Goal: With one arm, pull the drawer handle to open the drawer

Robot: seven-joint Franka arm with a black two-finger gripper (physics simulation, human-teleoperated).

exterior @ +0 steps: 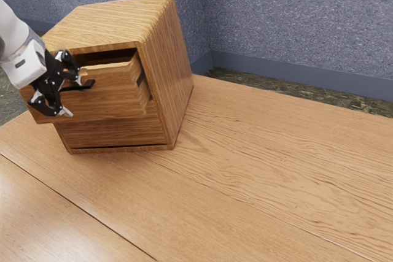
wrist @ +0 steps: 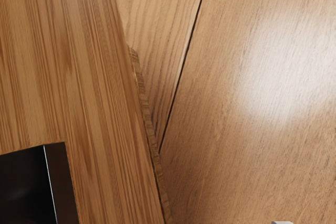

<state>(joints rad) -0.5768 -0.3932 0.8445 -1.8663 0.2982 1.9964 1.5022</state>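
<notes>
a: blue-grey walls behind, wooden table all round. where's the drawer?
b: the drawer juts partway out of the cabinet, far at the exterior view's left, with a black handle on its front.
a: and the gripper?
b: the gripper is at the handle, fingers spread wide, clamping nothing. the wrist view adds close wood grain and a dark patch.
</notes>
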